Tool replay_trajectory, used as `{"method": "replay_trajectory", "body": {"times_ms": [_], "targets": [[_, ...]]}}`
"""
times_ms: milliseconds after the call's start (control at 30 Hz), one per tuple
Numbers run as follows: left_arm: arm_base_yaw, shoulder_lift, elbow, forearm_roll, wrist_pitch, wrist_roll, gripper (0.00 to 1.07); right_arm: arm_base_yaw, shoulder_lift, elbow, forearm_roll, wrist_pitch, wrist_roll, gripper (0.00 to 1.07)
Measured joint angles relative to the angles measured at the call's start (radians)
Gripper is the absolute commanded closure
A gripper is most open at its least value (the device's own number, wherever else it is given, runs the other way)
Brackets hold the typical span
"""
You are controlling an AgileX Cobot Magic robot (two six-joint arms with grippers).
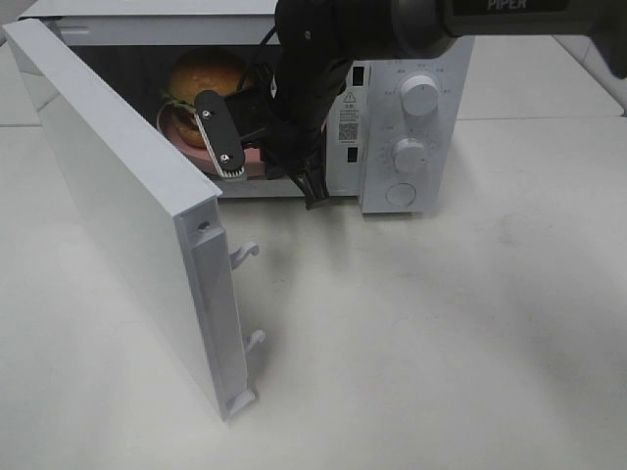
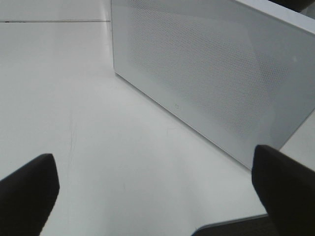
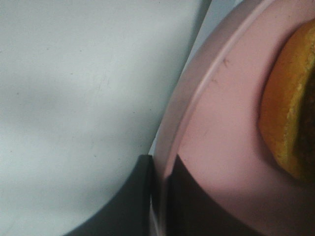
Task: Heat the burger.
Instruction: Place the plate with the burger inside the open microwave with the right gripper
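Loading step: the right gripper, fingers pinched shut on the rim of the pink plate, holds it at the mouth of the white microwave, the burger sitting on the plate inside the cavity. Next, by the look of it: set down, let go, back out. The left gripper hangs wide open and empty beside the open door, which cannot swing shut while the right arm fills the doorway; the dials come after
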Motion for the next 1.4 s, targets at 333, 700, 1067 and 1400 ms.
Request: {"method": "replay_trajectory", "body": {"times_ms": [333,700,1067,1400], "targets": [[0.000,0.000,0.000,0.000,0.000,0.000,0.07,-0.001,0.103,-0.147,-0.003,0.026,0.046,1.07],[0.000,0.000,0.000,0.000,0.000,0.000,0.07,-0.001,0.191,-0.255,-0.013,0.043,0.050,1.00],[0.000,0.000,0.000,0.000,0.000,0.000,0.07,-0.001,0.201,-0.277,-0.029,-0.034,0.120,0.65],[0.000,0.000,0.000,0.000,0.000,0.000,0.07,-0.001,0.201,-0.280,-0.029,-0.030,0.144,0.64]]}}
